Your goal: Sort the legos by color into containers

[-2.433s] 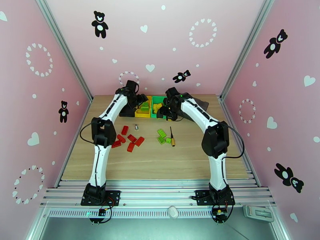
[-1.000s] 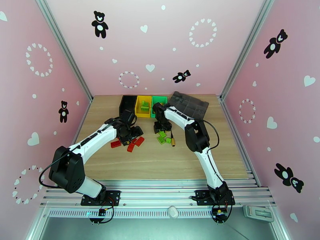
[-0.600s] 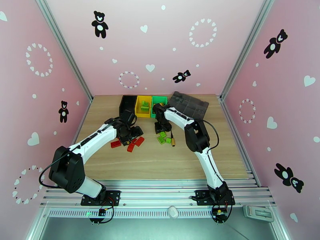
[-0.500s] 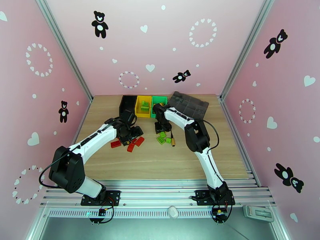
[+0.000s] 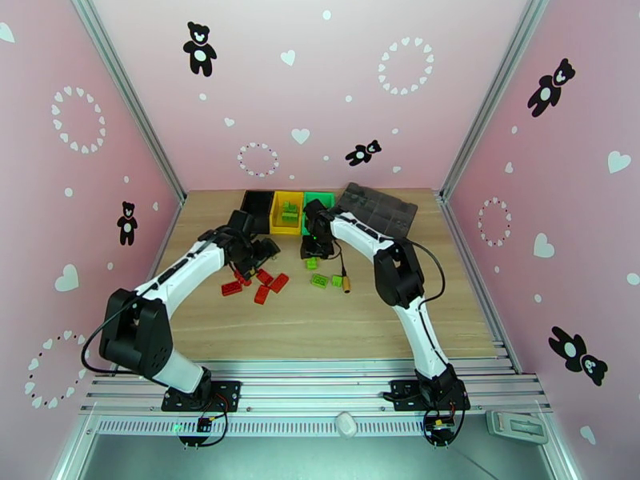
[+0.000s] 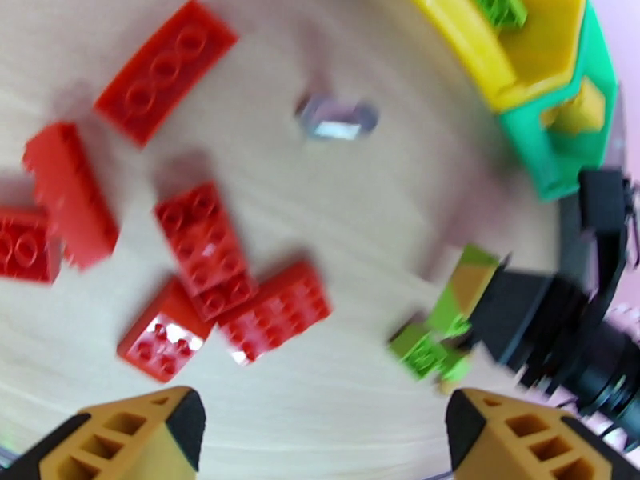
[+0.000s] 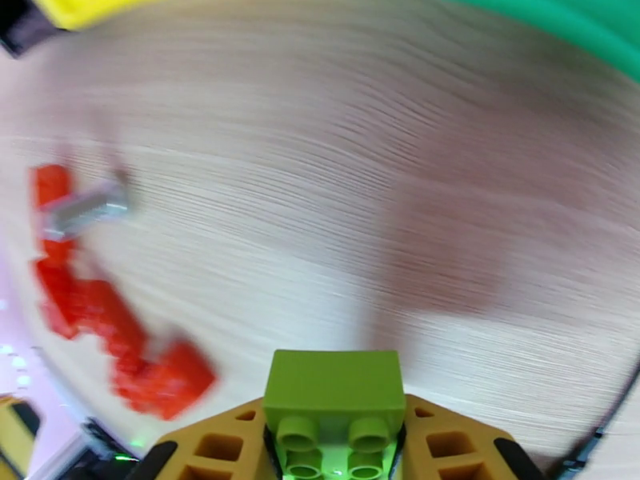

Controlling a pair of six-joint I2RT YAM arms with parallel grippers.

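"What has the right end effector got?"

"Its wrist camera answers that. The two fingers are pinching a green brick, studs toward the lens, with the tabletop smeared behind it. From overhead that end effector sits just near of the green bin, and the brick shows on the near side of the black housing."

"And the left one?"

"The left end effector is spread wide, nothing between its tips, above the red bricks. I count about six, loose on the tabletop left of the middle. Some are touching, and one is cut off at the picture's edge."

"Where are the bins?"

"Overhead gives the order. The black bin, yellow bin and green bin stand side by side along the far edge, left to right. A grey tray is at their right. Green pieces lie in the yellow bin. The black bin is too dark inside to read. The right arm covers part of the green bin, but the left wrist camera catches a yellow shape in it, too blurred to name."

"Anything else loose?"

"There are loose green bricks mid-tabletop, with a screwdriver just to their right. A small metal piece lies between the red bricks and the bins."
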